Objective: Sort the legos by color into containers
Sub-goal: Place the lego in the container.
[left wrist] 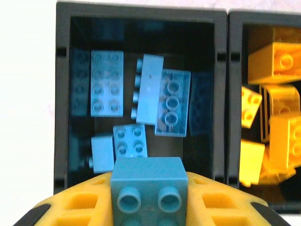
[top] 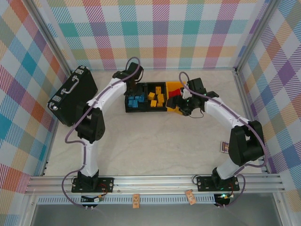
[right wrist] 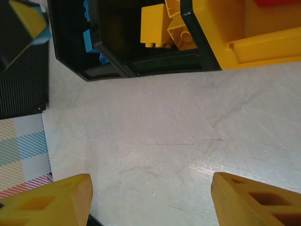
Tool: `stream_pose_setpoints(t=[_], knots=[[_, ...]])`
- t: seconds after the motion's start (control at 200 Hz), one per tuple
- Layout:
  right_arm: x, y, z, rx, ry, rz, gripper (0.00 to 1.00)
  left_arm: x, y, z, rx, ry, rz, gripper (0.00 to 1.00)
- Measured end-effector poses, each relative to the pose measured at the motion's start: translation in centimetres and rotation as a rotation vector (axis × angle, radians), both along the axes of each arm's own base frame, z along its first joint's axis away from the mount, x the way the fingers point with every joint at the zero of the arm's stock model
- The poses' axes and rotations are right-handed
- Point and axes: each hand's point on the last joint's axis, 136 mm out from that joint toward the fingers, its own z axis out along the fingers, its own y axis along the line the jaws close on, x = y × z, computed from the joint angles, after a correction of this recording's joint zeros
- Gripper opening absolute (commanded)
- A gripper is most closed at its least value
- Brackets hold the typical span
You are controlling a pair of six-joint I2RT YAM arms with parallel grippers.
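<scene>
over the left bin (left wrist: 63, 94) my left gripper (left wrist: 148, 200) is clamped on a blue brick (left wrist: 148, 179), studs facing the camera, fingers (left wrist: 96, 193) pressed on its two flat sides. below it, several blue bricks (left wrist: 107, 82) lie loose on the bin floor. the mid bin (left wrist: 233, 108) just beside holds yellow bricks (left wrist: 277, 61), and the yellow bin (right wrist: 221, 42) at the other end holds red bricks (top: 175, 92). my right gripper (right wrist: 150, 202) hangs with jaws apart and nothing between them, over bare table (right wrist: 155, 132) near the bins' front edge.

i judge the brick light, stiff and hollow, with smooth glossy walls that could slide out of a weak pinch. it won't crush, so a firm squeeze is safe. the flat side walls are the place to hold, as now, never the studs, which would let it twist. let go from here, it should drop among its own colour with little bounce. judging by the filled bins, the sorting looks close to done.
</scene>
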Motion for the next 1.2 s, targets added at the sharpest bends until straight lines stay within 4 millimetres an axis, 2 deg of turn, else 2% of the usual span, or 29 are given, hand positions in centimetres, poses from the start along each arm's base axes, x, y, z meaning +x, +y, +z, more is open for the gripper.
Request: stream_pose_setpoints(t=[0.225, 0.465, 0.69, 0.85, 1.2], knots=[[0.2, 0.1, -0.2, -0.005, 0.009, 0.002, 0.68, 3.1, -0.2, -1.2, 0.056, 0.009, 0.007, 0.29], [0.8, 0.7, -0.2, -0.008, 0.011, 0.015, 0.68, 4.3, 0.6, -3.0, 0.135, 0.034, 0.031, 0.31], [0.9, 0.9, 0.0, -0.006, 0.005, 0.018, 0.68, 4.4, 1.5, -3.9, 0.188, 0.051, 0.048, 0.34], [0.9, 0.9, 0.0, -0.006, 0.005, 0.018, 0.68, 4.5, 1.9, -3.8, 0.215, 0.046, 0.043, 0.49], [0.8, 1.1, -0.1, -0.011, 0.004, 0.021, 0.68, 4.3, 1.9, -3.7, 0.222, 0.049, 0.039, 0.52]])
